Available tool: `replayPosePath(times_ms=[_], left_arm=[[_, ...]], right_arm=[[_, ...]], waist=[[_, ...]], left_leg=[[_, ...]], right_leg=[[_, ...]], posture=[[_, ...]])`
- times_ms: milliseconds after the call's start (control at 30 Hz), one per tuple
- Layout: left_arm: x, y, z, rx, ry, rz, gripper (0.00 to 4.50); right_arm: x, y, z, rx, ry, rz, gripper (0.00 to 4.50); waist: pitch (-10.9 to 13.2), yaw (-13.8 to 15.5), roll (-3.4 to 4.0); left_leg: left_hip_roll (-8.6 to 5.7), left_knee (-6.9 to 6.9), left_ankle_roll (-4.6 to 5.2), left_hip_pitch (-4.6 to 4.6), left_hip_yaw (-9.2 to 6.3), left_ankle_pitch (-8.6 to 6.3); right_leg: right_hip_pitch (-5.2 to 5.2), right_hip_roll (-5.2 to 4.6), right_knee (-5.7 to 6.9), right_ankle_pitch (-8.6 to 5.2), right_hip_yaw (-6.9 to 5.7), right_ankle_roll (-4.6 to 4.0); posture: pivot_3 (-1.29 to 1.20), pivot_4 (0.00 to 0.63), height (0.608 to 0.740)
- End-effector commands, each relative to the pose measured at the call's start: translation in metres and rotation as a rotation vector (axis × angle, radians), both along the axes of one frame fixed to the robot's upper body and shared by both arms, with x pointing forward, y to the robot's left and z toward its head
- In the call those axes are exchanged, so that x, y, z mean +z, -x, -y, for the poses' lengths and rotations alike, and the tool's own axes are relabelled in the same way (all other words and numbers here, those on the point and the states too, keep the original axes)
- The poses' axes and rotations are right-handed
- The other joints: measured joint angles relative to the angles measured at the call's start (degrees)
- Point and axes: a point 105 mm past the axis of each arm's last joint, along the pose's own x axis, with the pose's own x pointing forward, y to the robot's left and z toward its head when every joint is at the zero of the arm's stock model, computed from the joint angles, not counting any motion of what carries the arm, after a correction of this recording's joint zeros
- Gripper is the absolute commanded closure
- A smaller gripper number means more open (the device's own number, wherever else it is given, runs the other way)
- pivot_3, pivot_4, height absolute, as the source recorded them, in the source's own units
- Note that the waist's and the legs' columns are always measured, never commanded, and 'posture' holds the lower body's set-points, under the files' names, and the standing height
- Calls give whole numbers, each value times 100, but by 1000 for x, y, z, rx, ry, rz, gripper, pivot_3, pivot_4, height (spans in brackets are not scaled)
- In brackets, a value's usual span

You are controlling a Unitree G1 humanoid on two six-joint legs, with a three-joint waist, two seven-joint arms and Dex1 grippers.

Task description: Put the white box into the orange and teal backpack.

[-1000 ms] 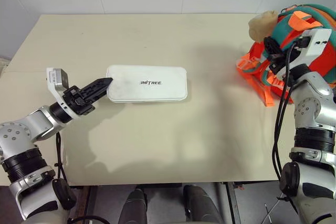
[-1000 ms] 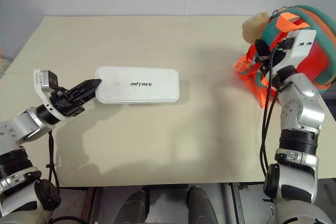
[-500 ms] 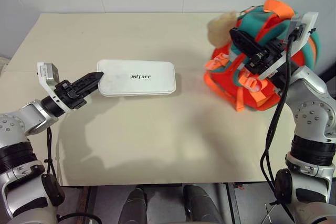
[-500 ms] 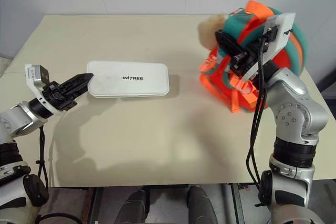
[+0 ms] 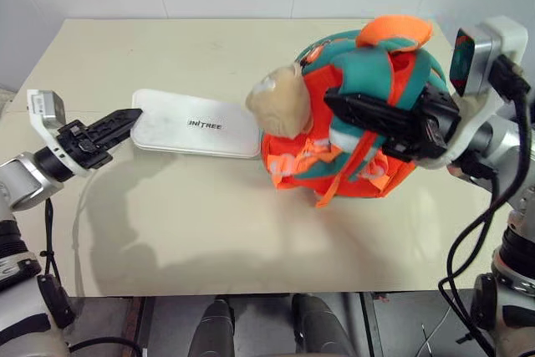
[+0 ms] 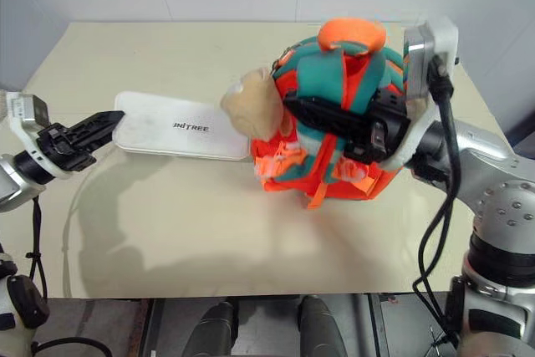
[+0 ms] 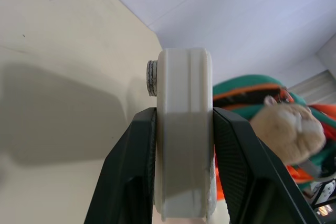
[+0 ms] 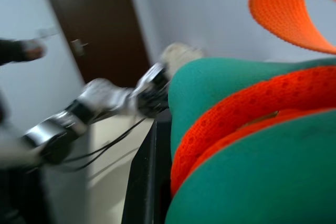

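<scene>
Backpack (image 5: 351, 123) dragged beside white box (image 5: 196, 123); left claw (image 5: 117, 123) grips box — right claw (image 5: 359, 114) grips backpack.

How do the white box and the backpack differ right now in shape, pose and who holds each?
The white box is flat, thin and plain white; the backpack is rounded, bulky, orange and teal. The box lies low over the table, pinched at its end by the left gripper; the backpack stands tall, gripped by the right gripper. Both are held, and they sit close together.
</scene>
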Motion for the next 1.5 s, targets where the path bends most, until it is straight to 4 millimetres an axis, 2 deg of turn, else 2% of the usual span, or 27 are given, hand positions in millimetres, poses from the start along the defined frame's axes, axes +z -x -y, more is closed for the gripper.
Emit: replayPosePath(times_ms=[33, 167, 267, 467, 667, 833, 1133, 1500], left_arm=[[17, 9, -8, 0, -12, 69, 3227], [18, 11, -11, 8, -22, 74, 3227], [27, 13, -13, 10, -38, 99, 3227], [45, 28, -5, -50, -79, 189, 3227], [59, 43, -3, -65, -121, 271, 3227], [71, 61, -2, -80, -163, 337, 3227], [90, 87, 2, -96, -215, 441, 3227], [94, 89, 8, -98, -370, 527, 3227]], right_arm=[[10, 29, 0, 105, -3, 68, 4499], [1, 36, -1, 145, 28, 48, 4499], [-3, 43, -5, 192, 26, 30, 4499], [-47, 33, 1, 153, 130, -6, 4499], [-73, 26, 10, 158, 156, -33, 4499], [-76, 11, 15, 137, 157, -25, 4499], [-78, -4, 18, 125, 160, -26, 4499], [-74, -16, 14, 106, 150, -10, 4499]], waist=[[0, -1, 0], [0, 2, 0], [0, -6, 0], [-2, 36, -6], [-3, 52, -6], [-3, 56, -7], [-2, 107, -8], [-2, 106, -7]], left_leg=[[0, 0, 0, 0, 0, 0], [0, 0, 1, 0, 0, -1], [1, 1, 1, 0, 0, -1], [1, 1, 3, -2, 1, -2], [1, 5, 3, 1, 4, -2], [2, 11, 3, 1, 6, -2], [2, 10, 3, 1, 6, -2], [2, 10, 2, 2, 7, -2]], right_leg=[[0, 0, 0, 0, 0, 0], [0, 0, 0, 0, 0, -1], [0, 0, 0, -1, 0, -1], [1, 1, -8, -1, -1, -1], [3, 1, -10, 0, -1, 1], [5, 0, -10, 2, -1, 0], [6, 0, -14, 2, -1, -1], [7, 0, -18, 3, -1, -2]], posture=[[0, 150, 740], [0, 150, 740], [0, 150, 740], [0, 150, 740], [0, 150, 740], [0, 150, 740], [0, 150, 740], [0, 150, 740]])
